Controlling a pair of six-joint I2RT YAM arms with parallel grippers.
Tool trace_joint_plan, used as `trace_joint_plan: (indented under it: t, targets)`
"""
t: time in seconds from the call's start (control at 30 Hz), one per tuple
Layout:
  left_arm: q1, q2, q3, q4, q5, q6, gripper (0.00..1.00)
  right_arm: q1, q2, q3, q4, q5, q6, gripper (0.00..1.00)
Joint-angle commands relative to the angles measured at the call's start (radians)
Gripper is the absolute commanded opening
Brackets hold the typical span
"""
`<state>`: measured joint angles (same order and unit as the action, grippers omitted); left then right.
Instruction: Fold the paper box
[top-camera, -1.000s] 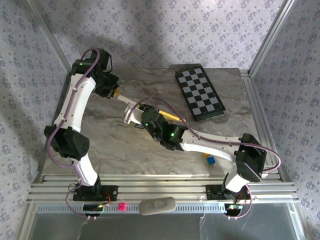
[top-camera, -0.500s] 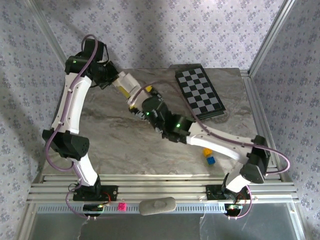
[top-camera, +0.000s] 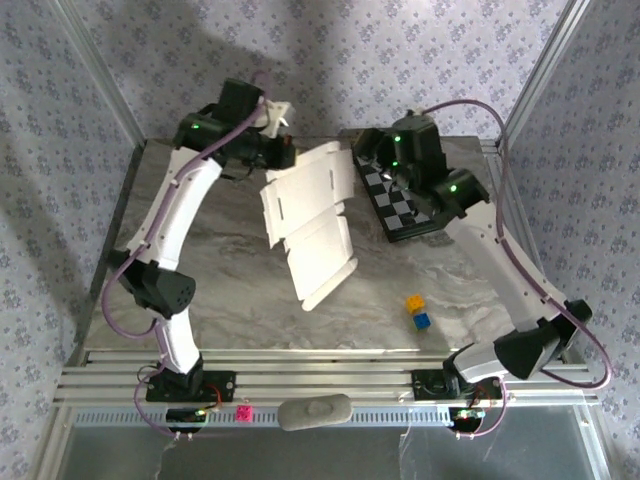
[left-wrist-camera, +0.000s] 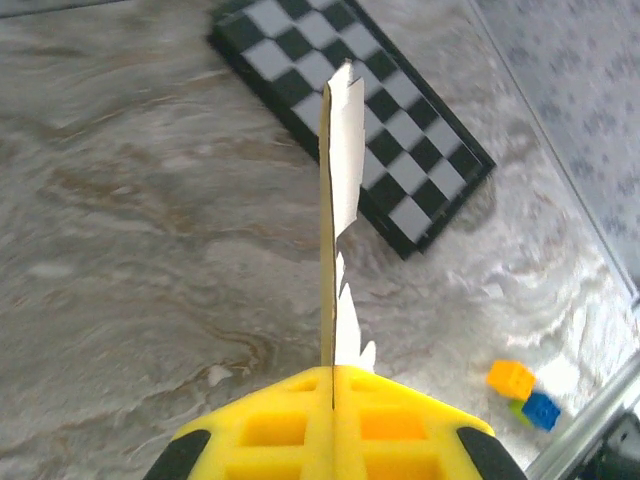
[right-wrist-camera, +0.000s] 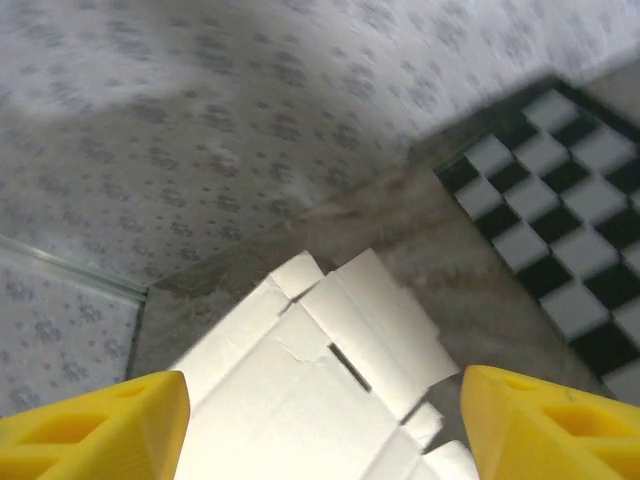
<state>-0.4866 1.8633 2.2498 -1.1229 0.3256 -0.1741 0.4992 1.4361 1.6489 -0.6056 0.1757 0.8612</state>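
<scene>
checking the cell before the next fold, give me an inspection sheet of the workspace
surface: marbled table top, nothing spilled
job's things: paper box unfolded, whitish, held up by one edge
clutter: chequered board far right; yellow block and blue block near right
grippers: left gripper shut on the paper box; right gripper open, holding nothing
cables: purple cable along each arm, no snag seen
surroundings: patterned walls, metal rail at the near edge

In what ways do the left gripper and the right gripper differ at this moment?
The left gripper is shut, pinching an edge of the paper box; the right gripper is open and holds nothing. The left gripper is at the sheet's far left side, while the right gripper is by the chequered board. Both have yellow fingers.
</scene>
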Motion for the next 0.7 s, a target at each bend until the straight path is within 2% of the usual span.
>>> trace_joint_plan:
  t: [0.0, 0.17, 0.3, 0.47, 0.57, 0.67]
  targets:
    - [-0.08, 0.03, 0.042, -0.018, -0.068, 0.143, 0.0, -0.12, 0.025, -0.004, -0.105, -0.32, 0.35, 0.68]
    - [-0.164, 0.028, -0.001, -0.004, -0.262, 0.204, 0.0, -0.151, 0.08, -0.029, -0.094, -0.493, 0.53, 0.66]
    - [-0.214, -0.056, -0.176, 0.138, -0.399, 0.275, 0.0, -0.128, 0.145, -0.056, -0.02, -0.613, 0.659, 0.65]
    - [-0.231, -0.191, -0.461, 0.383, -0.433, 0.331, 0.0, -0.081, 0.215, -0.052, 0.036, -0.667, 0.762, 0.61]
    - [-0.235, -0.225, -0.523, 0.433, -0.433, 0.365, 0.0, -0.062, 0.258, -0.046, 0.05, -0.69, 0.788, 0.52]
    - [-0.235, -0.249, -0.57, 0.47, -0.435, 0.402, 0.0, -0.044, 0.3, -0.032, 0.055, -0.725, 0.802, 0.49]
